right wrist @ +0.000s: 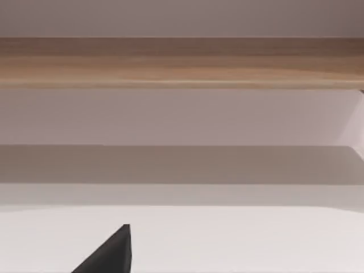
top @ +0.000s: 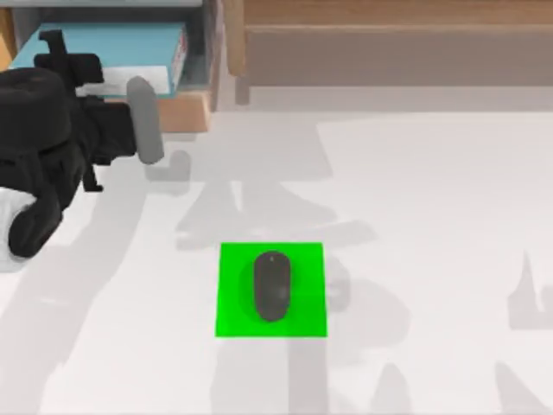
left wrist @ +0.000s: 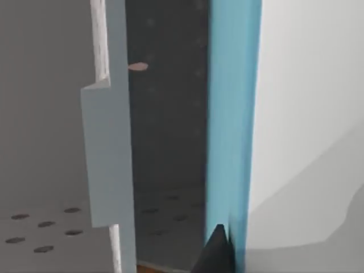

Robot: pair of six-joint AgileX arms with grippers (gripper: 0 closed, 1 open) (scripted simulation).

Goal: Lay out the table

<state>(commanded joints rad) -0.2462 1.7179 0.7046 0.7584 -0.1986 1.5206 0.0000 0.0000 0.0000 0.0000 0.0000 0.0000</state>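
The white table (top: 432, 216) spreads across the top view. On it, near the middle, lies a small bright green mat (top: 233, 311) with a black computer mouse (top: 272, 287) resting on its centre. My left gripper (top: 60, 52) is at the far left back, reaching into a shelf unit against a light blue book (top: 112, 47). In the left wrist view the blue book (left wrist: 227, 142) stands close by, with a dark bit of my left gripper (left wrist: 219, 253) against its edge. A dark corner of my right gripper (right wrist: 114, 253) hovers over the white table (right wrist: 256, 239).
A grey shelf unit (top: 186, 108) holds the book at the back left. A long tan wooden unit (top: 389, 35) runs along the back, and the right wrist view faces this wooden unit (right wrist: 182, 60). A grey rounded piece (top: 144, 121) juts out beside the left arm.
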